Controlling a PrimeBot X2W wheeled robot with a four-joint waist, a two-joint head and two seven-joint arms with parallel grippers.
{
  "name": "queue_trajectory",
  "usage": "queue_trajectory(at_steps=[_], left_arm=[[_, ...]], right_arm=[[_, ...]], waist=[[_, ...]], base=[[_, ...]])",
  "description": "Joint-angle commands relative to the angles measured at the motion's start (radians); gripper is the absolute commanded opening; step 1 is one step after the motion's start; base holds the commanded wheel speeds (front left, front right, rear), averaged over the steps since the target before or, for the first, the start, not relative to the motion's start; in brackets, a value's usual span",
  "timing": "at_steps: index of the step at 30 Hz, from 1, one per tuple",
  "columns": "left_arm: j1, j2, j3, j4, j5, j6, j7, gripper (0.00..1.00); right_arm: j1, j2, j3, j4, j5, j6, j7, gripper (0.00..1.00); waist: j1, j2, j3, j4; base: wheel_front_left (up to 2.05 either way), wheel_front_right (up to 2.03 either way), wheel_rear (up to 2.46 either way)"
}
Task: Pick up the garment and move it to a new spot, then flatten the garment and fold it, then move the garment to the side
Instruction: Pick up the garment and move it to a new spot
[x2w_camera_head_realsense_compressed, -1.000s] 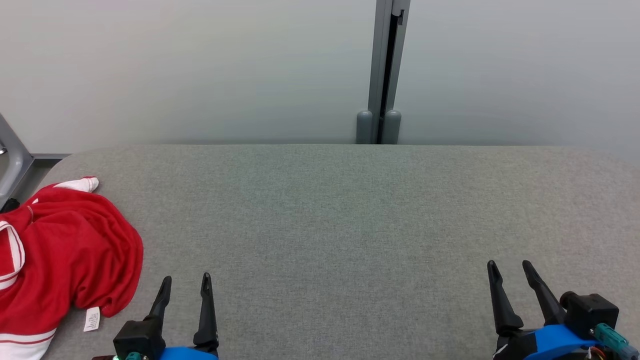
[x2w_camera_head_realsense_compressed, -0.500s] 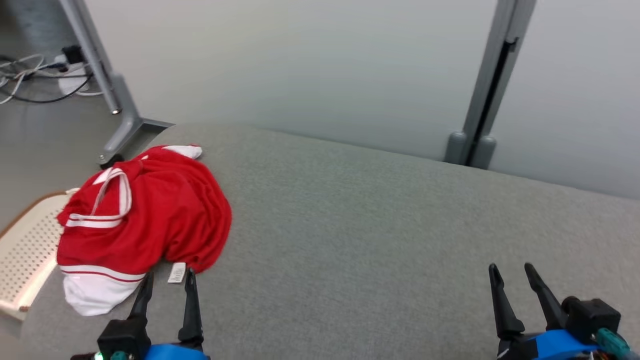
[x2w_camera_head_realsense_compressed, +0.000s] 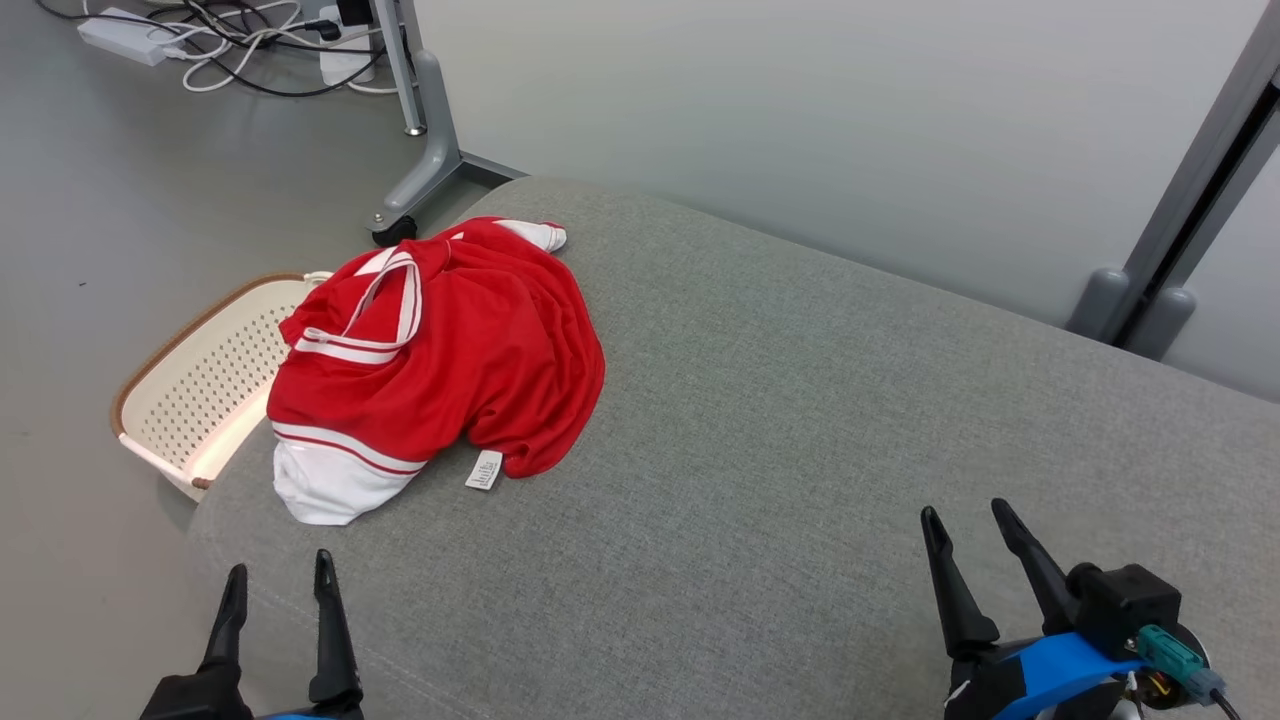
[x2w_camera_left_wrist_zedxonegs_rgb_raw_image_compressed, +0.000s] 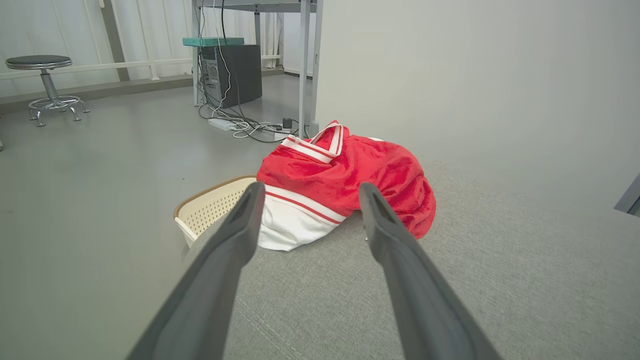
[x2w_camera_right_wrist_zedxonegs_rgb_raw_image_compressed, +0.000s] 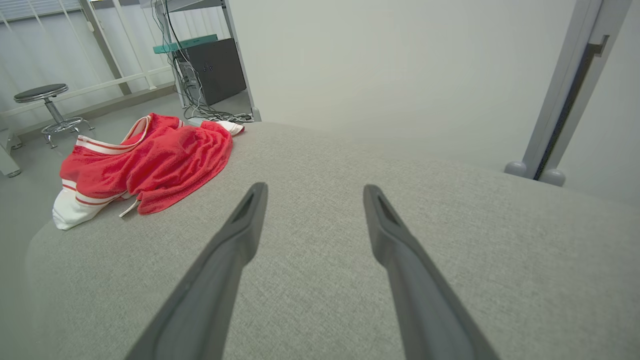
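Nearest the robot, the left gripper (x2w_camera_head_realsense_compressed: 280, 563) hovered over the near-left corner of the grey fabric-covered table (x2w_camera_head_realsense_compressed: 800, 450), its two dark fingers spread apart and holding nothing. At the lower right the right gripper (x2w_camera_head_realsense_compressed: 965, 508) stood likewise released, fingers parted and empty, above bare grey fabric. Neither touched the garment (x2w_camera_head_realsense_compressed: 450, 350), which lay beyond the left gripper and well apart from the right one. It was red with white bands, crumpled in a heap at the table's left end, toward the far-left corner. Its white end (x2w_camera_head_realsense_compressed: 325, 490) pointed toward the robot near the table's edge, a small white label (x2w_camera_head_realsense_compressed: 485, 469) lay flat on the fabric just beside it, and a white-trimmed neckline (x2w_camera_head_realsense_compressed: 370, 310) faced up. In the left wrist view the heap sat ahead of that gripper's fingertips, framed between them and clear of both. Off the table's left edge a cream perforated basket (x2w_camera_head_realsense_compressed: 200, 380) with a brown rim stood on the floor, partly hidden by the garment. Farther off were a grey desk leg (x2w_camera_head_realsense_compressed: 425, 130), a tangle of cables (x2w_camera_head_realsense_compressed: 230, 30), a dark computer tower (x2w_camera_left_wrist_zedxonegs_rgb_raw_image_compressed: 240, 75) and a round stool (x2w_camera_left_wrist_zedxonegs_rgb_raw_image_compressed: 40, 62)
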Motion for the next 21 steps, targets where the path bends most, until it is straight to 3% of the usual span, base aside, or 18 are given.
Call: queue_trajectory(at_steps=[1, 13, 21], left_arm=[[0.013, 0.004, 0.013, -0.009, -0.007, 0.010, -0.011, 1.00], [0.038, 0.006, 0.028, -0.050, -0.012, 0.037, -0.013, 1.00], [-0.047, 0.066, 0.099, -0.139, -0.076, 0.015, 0.061, 1.00]], right_arm=[[-0.015, -0.006, 0.008, -0.001, -0.007, 0.000, 0.003, 1.00], [-0.051, -0.006, 0.035, 0.028, -0.005, 0.000, 0.005, 1.00], [-0.025, -0.006, 0.000, 0.022, 0.003, 0.000, -0.004, 1.00]], waist=[[-0.0002, -0.0001, 0.014, 0.011], [-0.0002, -0.0001, 0.027, 0.016], [-0.0002, -0.0001, 0.032, 0.013]], base=[[0.00, 0.00, 0.00], [0.00, 0.00, 0.00], [0.00, 0.00, 0.00]])
